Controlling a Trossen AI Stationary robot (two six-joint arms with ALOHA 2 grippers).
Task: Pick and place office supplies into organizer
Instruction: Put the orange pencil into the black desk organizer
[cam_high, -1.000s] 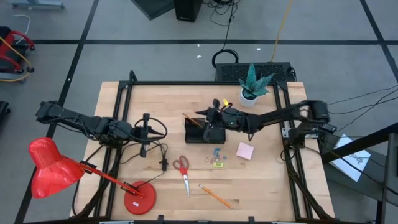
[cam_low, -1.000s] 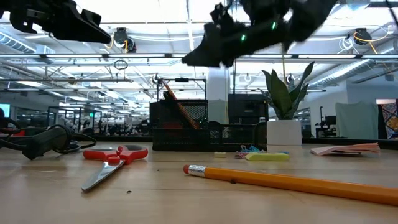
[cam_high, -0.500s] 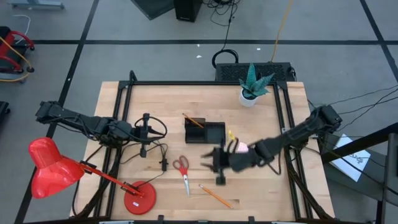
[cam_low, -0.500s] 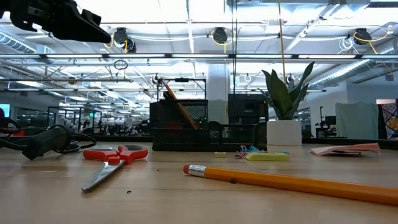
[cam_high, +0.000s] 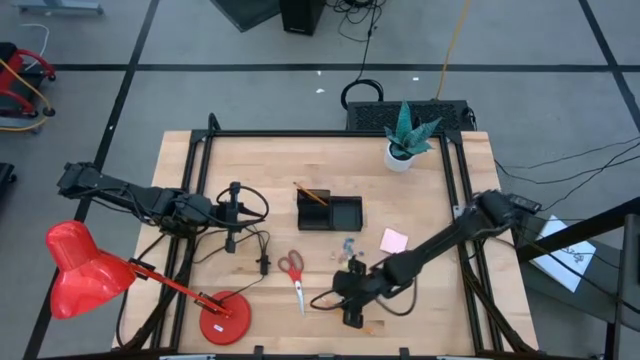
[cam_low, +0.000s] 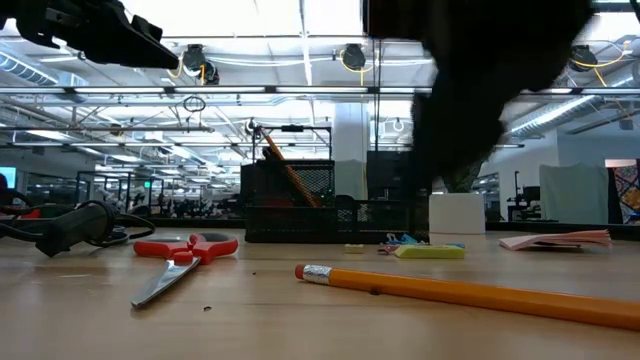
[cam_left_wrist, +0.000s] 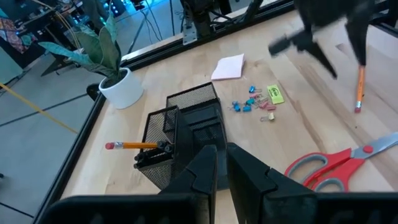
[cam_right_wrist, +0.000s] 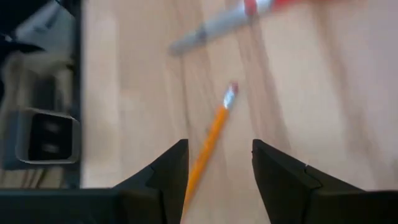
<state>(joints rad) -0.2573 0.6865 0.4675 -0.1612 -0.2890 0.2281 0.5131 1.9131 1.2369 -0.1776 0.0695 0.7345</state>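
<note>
My right gripper (cam_high: 350, 312) is open and hovers over the orange pencil (cam_right_wrist: 214, 127) near the table's near edge. Its two fingers stand on either side of the pencil's shaft without touching it. The pencil (cam_low: 470, 292) lies flat on the table. The red-handled scissors (cam_high: 292, 272) lie to its left. The black organizer (cam_high: 330, 212) stands mid-table with another pencil (cam_high: 310, 193) leaning in its taller compartment. The pink pad (cam_high: 393, 240), blue clips (cam_left_wrist: 249, 106) and yellow piece (cam_left_wrist: 274, 94) lie on the table near the organizer. My left gripper (cam_left_wrist: 221, 167) waits shut at the table's left.
A red desk lamp (cam_high: 85, 268) has its base at the near left corner. Black cables (cam_high: 245, 225) lie under my left gripper. A white plant pot (cam_high: 403, 155) stands at the far right. Bare wood shows to the right of the pencil.
My right gripper has left the organizer and swept toward the table's near edge. It passed over the clips and came down over the pencil lying there. The things on the table have kept their places.
</note>
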